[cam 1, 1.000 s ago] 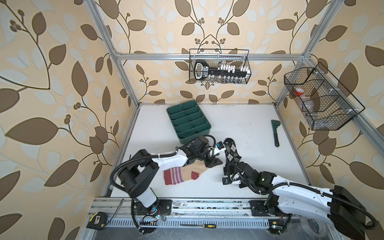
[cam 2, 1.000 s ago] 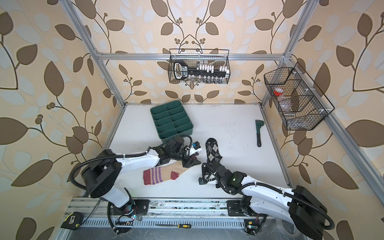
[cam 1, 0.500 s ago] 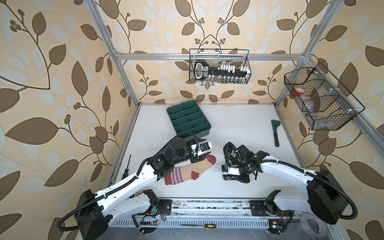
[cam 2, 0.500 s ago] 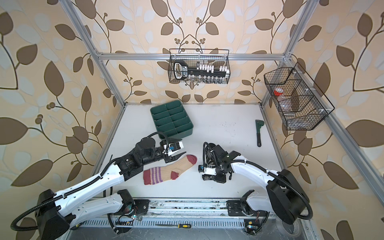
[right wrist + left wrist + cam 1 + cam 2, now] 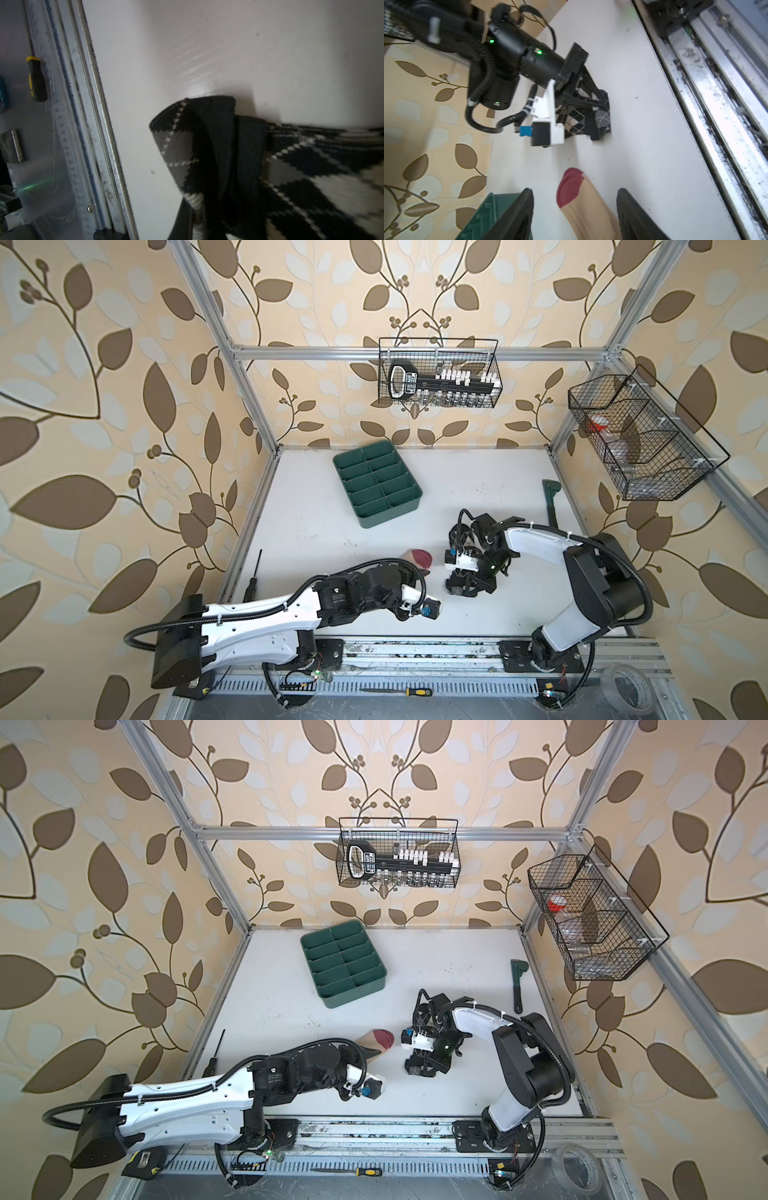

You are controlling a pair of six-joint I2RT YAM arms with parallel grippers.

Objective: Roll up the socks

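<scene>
Socks, 2: argyle sock (image 5: 576, 119), beige sock (image 5: 588, 204)

Argyle sock (image 5: 228, 155), four o'clock on the table: black ground, grey and off-white diamonds, thin white stitched crossing lines. Second sock (image 5: 587, 203), near centre: beige body, maroon toe; further markings hidden. Table (image 5: 478, 489): plain white with dark specks. Compartment tray (image 5: 377, 483), eleven o'clock: uniform dark green. Screwdriver (image 5: 417, 691), six o'clock beyond the table edge: yellow and black handle. Walls (image 5: 124, 448): beige paper, brown and pale leaves on dark vines. Wire basket (image 5: 386, 360), twelve o'clock: black.
</scene>
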